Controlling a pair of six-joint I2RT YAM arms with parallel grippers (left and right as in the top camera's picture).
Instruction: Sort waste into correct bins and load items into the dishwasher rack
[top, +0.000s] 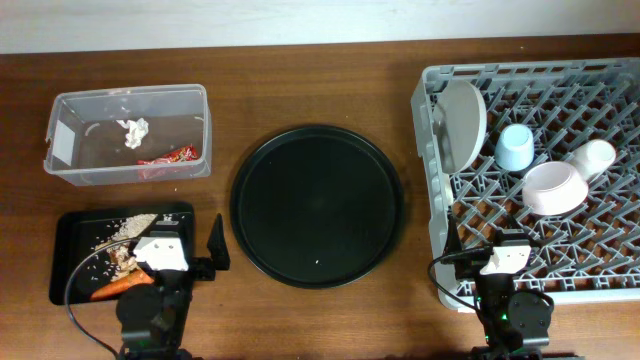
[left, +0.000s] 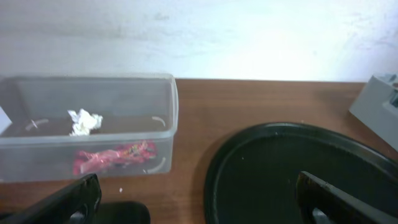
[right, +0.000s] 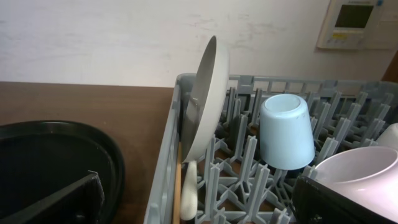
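Note:
The grey dishwasher rack at the right holds the grey-green plate on edge, the light blue cup upside down, the pink bowl and the cream cup. In the right wrist view, the white fork and the wooden chopstick lie along the rack's left wall. The clear tub holds the white tissue and the red wrapper. The shallow black tray holds rice, brown bits and the carrot. My left gripper is open and empty by this tray. My right gripper is open and empty at the rack's front edge.
A large round black tray lies bare between the bins and the rack, and shows in both wrist views. Brown wooden table runs to a white wall at the back.

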